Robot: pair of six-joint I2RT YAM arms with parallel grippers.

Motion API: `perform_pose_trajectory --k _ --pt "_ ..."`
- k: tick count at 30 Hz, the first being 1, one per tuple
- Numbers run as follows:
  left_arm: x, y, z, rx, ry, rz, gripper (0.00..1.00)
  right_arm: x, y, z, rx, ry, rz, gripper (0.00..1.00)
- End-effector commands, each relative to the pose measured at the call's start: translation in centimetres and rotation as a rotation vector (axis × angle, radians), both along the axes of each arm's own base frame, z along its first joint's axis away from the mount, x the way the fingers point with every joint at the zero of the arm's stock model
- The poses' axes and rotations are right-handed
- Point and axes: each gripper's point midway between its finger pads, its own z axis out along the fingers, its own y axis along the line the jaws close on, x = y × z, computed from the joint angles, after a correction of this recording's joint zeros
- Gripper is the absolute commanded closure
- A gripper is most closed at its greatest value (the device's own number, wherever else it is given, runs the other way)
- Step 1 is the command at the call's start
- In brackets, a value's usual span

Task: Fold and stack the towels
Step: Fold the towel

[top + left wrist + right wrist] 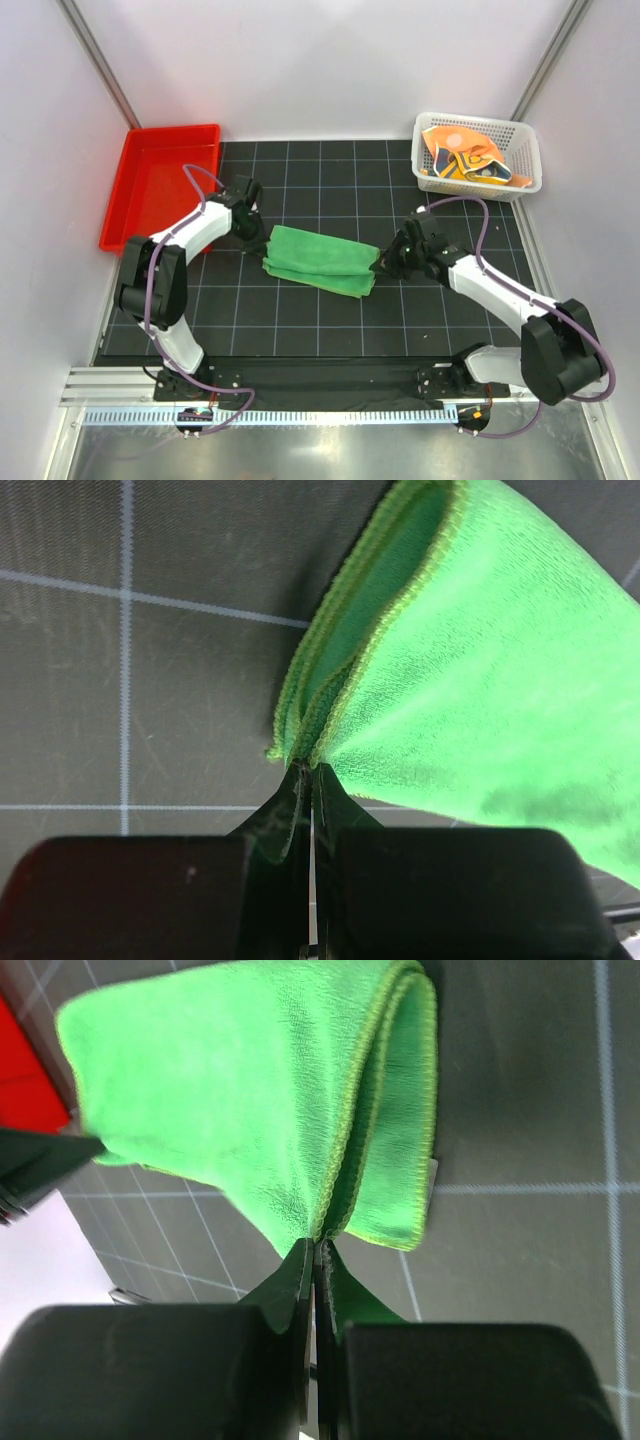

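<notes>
Left tool [308, 772] fills the bottom of its wrist view, black fingers pressed together and pinching a corner of the green towel [480, 680] where its stitched edges meet. Right tool [315, 1252] likewise: fingers closed tight on the towel's opposite end, with folded layers fanning up from the tips.

Overhead view:
- Black gridded surface [300, 325] spans the middle of the frame.
- Red tray [160, 190] sits at upper left, partly off the mat's corner.
- Green towel lies at centre, folded into a long band. It runs from left-centre slightly down to the right, stretched between the two tools. Lifted off the surface or resting on it: cannot tell.
- White mesh basket [480, 184] stands at upper right, on the mat's far corner.
- Inside the basket are crumpled orange-and-yellow towels [462, 158], bunched together; count not clear.
</notes>
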Motion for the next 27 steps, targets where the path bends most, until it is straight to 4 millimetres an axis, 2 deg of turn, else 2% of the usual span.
perform_pose_trajectory --k 1,3,5,11,14,16,18,20,21,23,24,27 --pt "-0.7 1.6 0.5 0.061 -0.009 -0.011 1.00 -2.6 -0.6 -1.7 -0.002 0.045 0.020 0.99" --pt "-0.7 1.8 0.2 0.067 -0.002 -0.010 1.00 -3.3 -0.5 -2.6 0.036 0.039 0.014 0.99" --pt "-0.8 1.9 0.1 0.073 0.000 -0.008 1.00 -3.7 0.3 -2.6 0.091 0.027 0.032 0.99" --pt "-0.3 1.3 0.4 0.049 0.001 -0.019 1.00 -3.4 1.6 -2.3 0.176 -0.026 0.049 0.99" --pt "0.2 0.9 1.0 0.033 -0.012 -0.021 1.00 -2.8 1.9 -1.3 0.181 -0.050 0.042 0.99" --pt "0.2 0.6 1.0 0.016 -0.002 -0.025 1.00 -2.5 2.2 0.1 0.195 -0.057 0.036 0.99" --pt "-0.2 0.6 0.3 0.015 0.018 -0.022 1.00 -2.6 2.8 1.1 0.208 -0.043 0.027 0.99" --pt "-0.4 0.7 -0.5 0.019 0.026 -0.019 1.00 -3.6 3.6 0.9 0.192 -0.027 0.022 0.99" --pt "-1.1 0.8 -1.2 0.025 0.047 -0.017 1.00 -5.0 4.5 0.1 0.166 -0.017 0.052 0.99" --pt "-1.3 0.9 -1.7 0.024 0.048 -0.016 1.00 -6.0 4.6 -0.6 0.156 -0.005 0.034 0.99" --pt "-1.6 1.1 -1.9 0.032 0.052 -0.015 1.00 -7.1 4.4 -2.1 0.128 0.004 0.025 0.99" --pt "-1.6 1.3 -1.8 0.041 0.044 -0.015 1.00 -8.6 4.4 -4.2 0.147 0.027 0.006 0.99"
